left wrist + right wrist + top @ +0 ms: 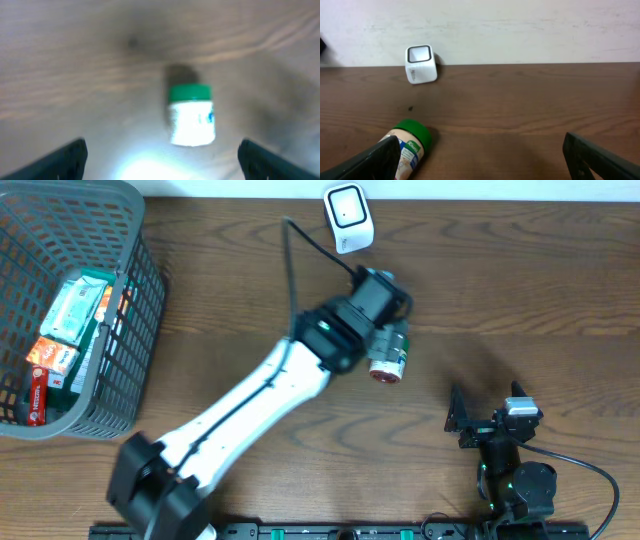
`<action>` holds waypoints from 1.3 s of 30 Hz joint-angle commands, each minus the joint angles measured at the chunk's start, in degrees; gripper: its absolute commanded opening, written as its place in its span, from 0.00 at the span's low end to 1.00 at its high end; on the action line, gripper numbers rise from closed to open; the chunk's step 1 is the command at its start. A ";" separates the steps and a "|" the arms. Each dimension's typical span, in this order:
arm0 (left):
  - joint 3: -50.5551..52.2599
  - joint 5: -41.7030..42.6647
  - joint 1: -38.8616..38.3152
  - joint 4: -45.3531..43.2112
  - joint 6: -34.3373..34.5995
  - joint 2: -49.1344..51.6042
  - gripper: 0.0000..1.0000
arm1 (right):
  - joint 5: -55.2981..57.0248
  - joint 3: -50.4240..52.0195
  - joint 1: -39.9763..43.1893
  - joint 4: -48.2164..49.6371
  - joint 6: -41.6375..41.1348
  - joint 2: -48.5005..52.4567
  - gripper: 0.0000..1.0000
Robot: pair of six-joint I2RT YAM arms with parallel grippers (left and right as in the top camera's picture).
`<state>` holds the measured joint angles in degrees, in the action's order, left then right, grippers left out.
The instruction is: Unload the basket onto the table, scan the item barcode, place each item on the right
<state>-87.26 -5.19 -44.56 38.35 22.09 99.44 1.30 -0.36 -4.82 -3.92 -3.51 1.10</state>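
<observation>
The item is a small jar point(388, 358) with a green lid, lying on its side on the wooden table just below the end of my left arm. My left gripper point(385, 330) hovers over it, partly covering it from above. In the left wrist view the jar point(190, 116) is blurred and lies between and beyond my open left gripper point(162, 165), with nothing held. The white barcode scanner point(348, 216) stands at the table's far edge. My right gripper point(490, 418) rests open at the front right. In its view the jar point(409, 146) sits by the left finger and the scanner point(421, 64) stands far back.
A grey mesh basket point(135, 310) with several boxed items stands at the far left. A black cable point(292, 260) loops up from my left wrist and back along my left arm. A pale wall point(520, 30) borders the table's far edge.
</observation>
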 commanded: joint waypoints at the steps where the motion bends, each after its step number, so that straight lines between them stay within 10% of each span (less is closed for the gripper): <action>1: -16.00 -1.53 6.56 16.81 -5.14 -3.56 0.96 | 0.33 0.04 -0.42 -0.20 -0.72 -0.07 0.99; 9: -51.78 -2.12 33.68 46.66 -8.83 -3.10 0.96 | 0.33 0.04 -0.42 -0.20 -0.72 -0.07 0.99; 18: -53.13 -1.29 64.87 48.30 -6.60 -0.37 0.96 | 0.33 0.04 -0.42 -0.20 -0.72 -0.07 0.99; 39: -52.70 9.20 71.78 49.37 -25.16 25.57 0.84 | 0.33 0.04 -0.42 -0.20 -0.72 -0.07 0.99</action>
<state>-140.46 -3.20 26.92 87.68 3.20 121.56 1.32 -0.36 -4.84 -3.95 -3.51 1.10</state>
